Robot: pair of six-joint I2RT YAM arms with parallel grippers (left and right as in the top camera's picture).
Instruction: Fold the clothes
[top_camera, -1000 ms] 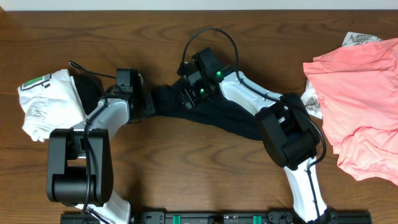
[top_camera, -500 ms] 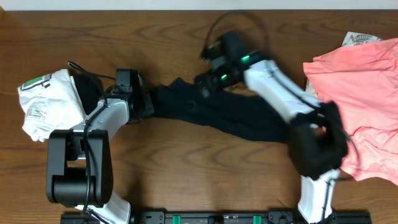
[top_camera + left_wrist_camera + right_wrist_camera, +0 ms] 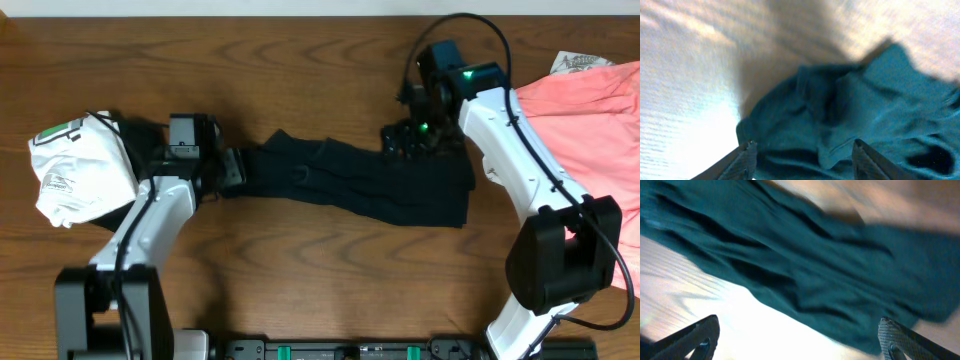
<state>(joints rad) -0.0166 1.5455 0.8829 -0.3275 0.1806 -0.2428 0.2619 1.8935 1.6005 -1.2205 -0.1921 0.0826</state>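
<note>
**Shirt drawn out long, both pincers let go**

The black shirt [image 3: 350,185] now lies as a long band across the middle of the counter [image 3: 300,60], running from about 9 o'clock to 3 o'clock. A second ago it already lay stretched out, partly under my right arm. Since then the right pincer [image 3: 400,142] has swung from beside the left one out toward 2 o'clock, passing above the cloth.

It now stands wide open over the shirt's far end, with nothing between its fingers [image 3: 702,335].

The left pincer [image 3: 233,168] sits at the shirt's 9 o'clock tip and has parted its fingers [image 3: 747,155] too. That wrist view is smeared, but I take the cloth to be lying loose beneath rather than pinched.

I read this as the stretching step finished. The shirt is long but still rumpled, so it needs spreading before I fold.

The white printed garment [image 3: 70,170] waits at 9 o'clock and the salmon-pink ones [image 3: 590,120] at 3 o'clock.
</note>
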